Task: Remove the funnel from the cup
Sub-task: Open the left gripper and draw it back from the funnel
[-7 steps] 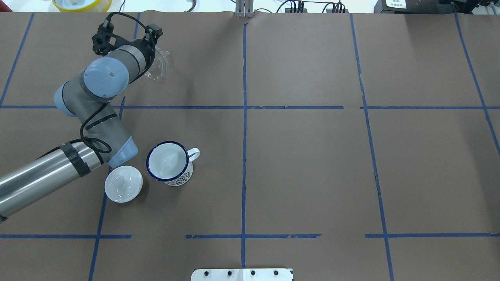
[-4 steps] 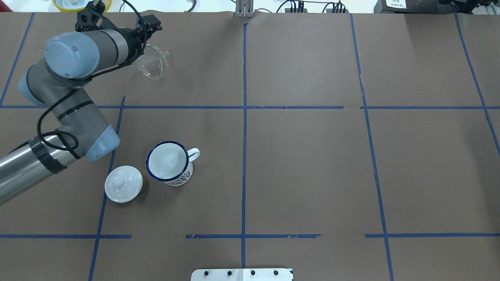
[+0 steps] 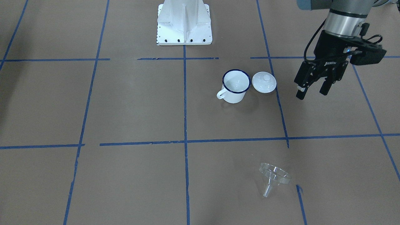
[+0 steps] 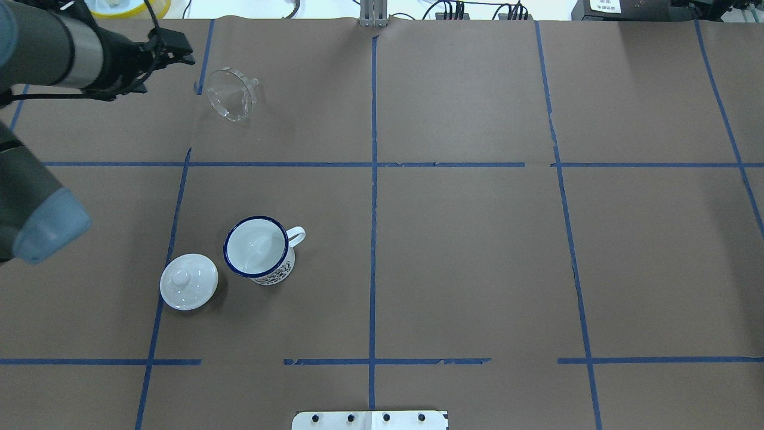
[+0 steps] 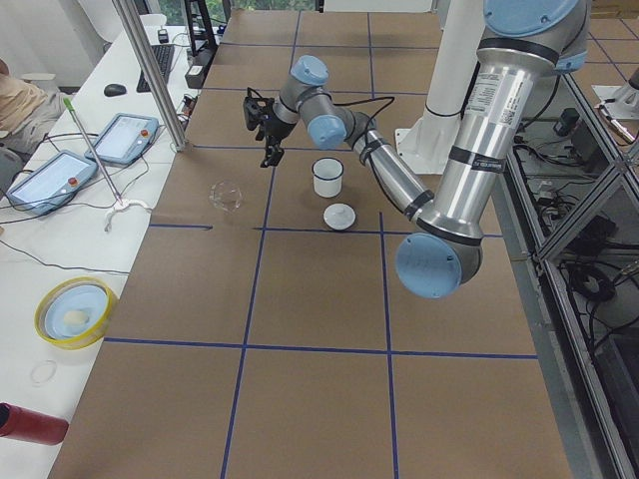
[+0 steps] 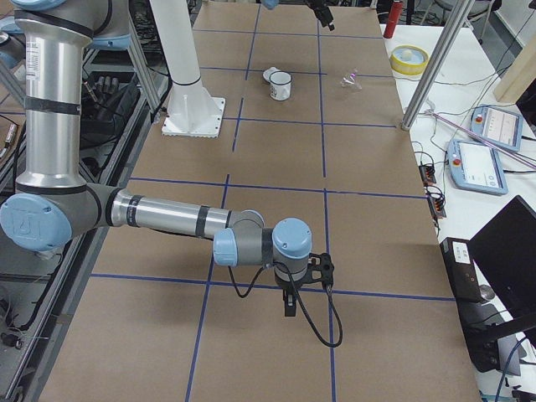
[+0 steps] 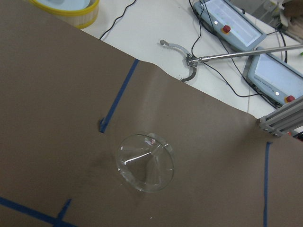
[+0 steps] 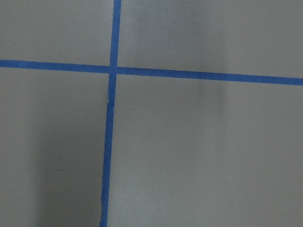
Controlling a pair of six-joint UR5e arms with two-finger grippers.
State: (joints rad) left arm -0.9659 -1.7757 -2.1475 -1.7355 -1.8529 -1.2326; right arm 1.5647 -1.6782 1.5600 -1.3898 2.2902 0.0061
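— Brown paper (image 4: 477, 269) bears the funnel (image 4: 231, 101), lying on its side, well apart from the cup (image 4: 258, 248).
— Left gripper (image 3: 312, 92) hangs spread, empty. I'd retreat high, never nudging it. Right gripper (image 6: 289, 306): can't tell.

The funnel (image 4: 230, 101) is clear glossy plastic, cup (image 4: 256, 248) glossy enamel, table (image 4: 477, 239) matt paper.
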